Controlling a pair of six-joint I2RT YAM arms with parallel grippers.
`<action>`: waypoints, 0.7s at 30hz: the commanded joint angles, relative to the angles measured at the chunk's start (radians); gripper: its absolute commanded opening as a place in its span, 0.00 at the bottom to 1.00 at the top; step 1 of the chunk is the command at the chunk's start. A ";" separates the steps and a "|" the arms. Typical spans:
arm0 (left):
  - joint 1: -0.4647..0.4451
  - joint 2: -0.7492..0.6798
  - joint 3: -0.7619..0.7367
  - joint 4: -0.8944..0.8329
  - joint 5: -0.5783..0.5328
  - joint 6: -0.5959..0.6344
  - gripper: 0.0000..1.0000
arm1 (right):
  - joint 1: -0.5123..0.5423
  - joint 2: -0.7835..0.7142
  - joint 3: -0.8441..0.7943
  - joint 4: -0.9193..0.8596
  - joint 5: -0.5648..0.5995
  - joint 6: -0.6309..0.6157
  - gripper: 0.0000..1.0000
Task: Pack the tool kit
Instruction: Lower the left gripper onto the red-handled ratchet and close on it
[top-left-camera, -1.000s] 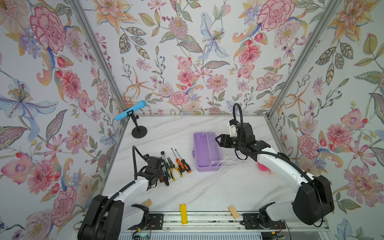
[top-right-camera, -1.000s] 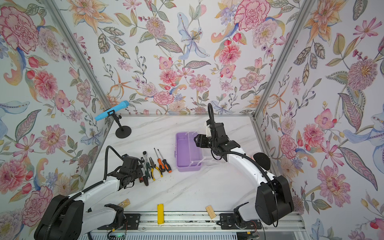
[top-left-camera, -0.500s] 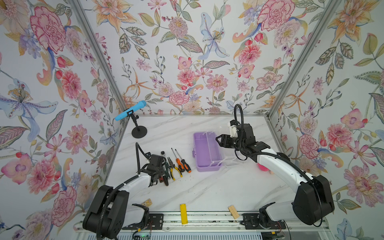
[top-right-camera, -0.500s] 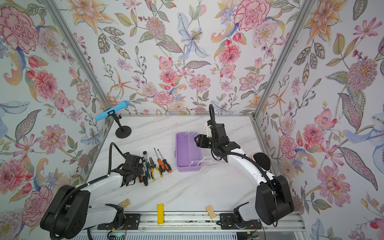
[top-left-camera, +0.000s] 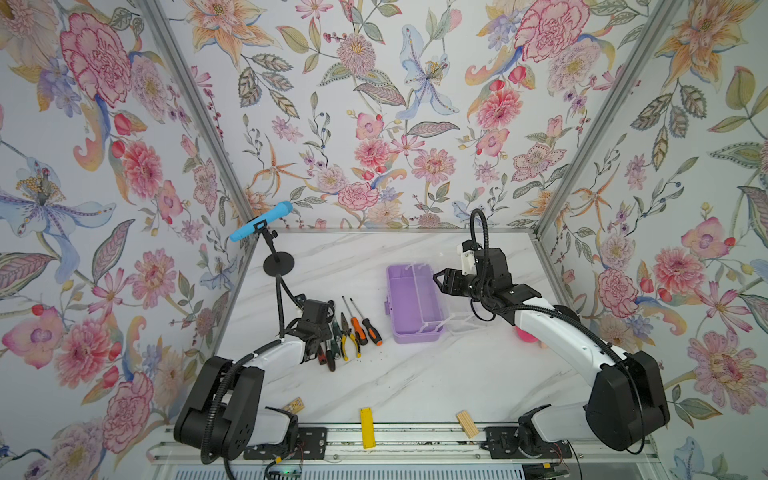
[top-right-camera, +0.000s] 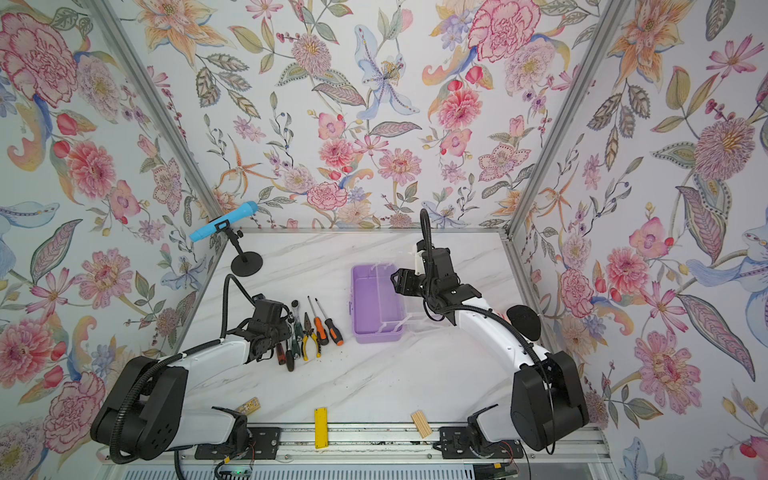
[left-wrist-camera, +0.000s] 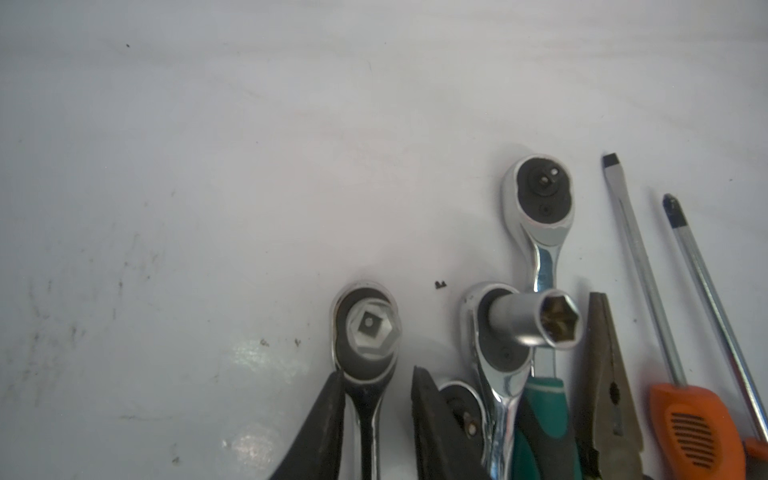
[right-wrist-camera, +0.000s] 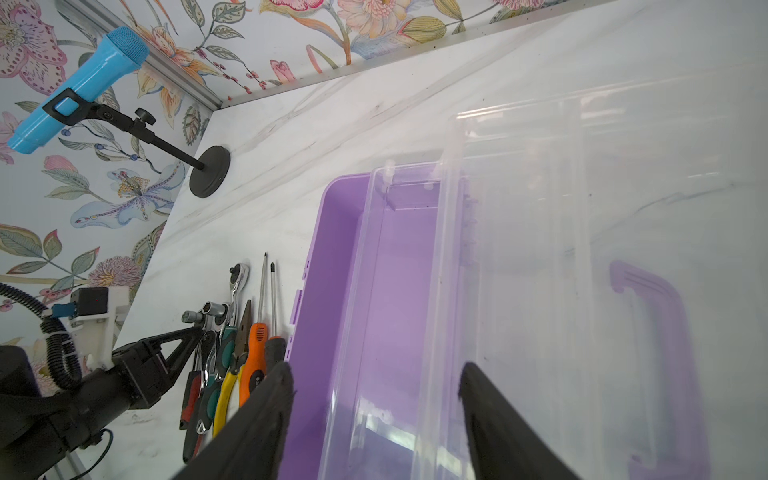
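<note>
The tool kit's lilac case (top-left-camera: 411, 307) (top-right-camera: 374, 309) lies open mid-table, its clear lid (right-wrist-camera: 582, 208) folded out to the right. To its left is a row of tools: ratchets with sockets (left-wrist-camera: 536, 318), yellow-handled pliers (top-left-camera: 349, 347) and orange-black screwdrivers (top-left-camera: 359, 330). My left gripper (left-wrist-camera: 376, 374) is low over the leftmost ratchet (left-wrist-camera: 365, 328); its narrow jaws straddle the shaft, with a small gap on one side. My right gripper (right-wrist-camera: 376, 368) (top-left-camera: 441, 282) hovers open above the case's right edge, holding nothing.
A blue microphone (top-left-camera: 259, 220) on a black stand (top-left-camera: 278, 264) is at the back left. A flat yellow bar (top-left-camera: 367, 422) and a small wooden block (top-left-camera: 467, 424) lie at the front edge. A pink object (top-left-camera: 525, 334) sits behind the right arm.
My left gripper has moved in over the leftmost ratchet and its jaws have narrowed around the shaft. The right arm has barely moved.
</note>
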 joint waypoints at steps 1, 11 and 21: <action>0.005 -0.007 0.007 -0.024 0.029 0.027 0.33 | -0.006 -0.020 -0.010 0.014 0.009 0.012 0.64; -0.003 -0.086 -0.050 -0.049 0.046 -0.002 0.33 | -0.006 0.002 -0.003 0.012 0.001 0.015 0.64; -0.003 -0.047 -0.053 -0.031 0.031 -0.002 0.30 | -0.007 0.005 -0.003 0.010 0.002 0.014 0.63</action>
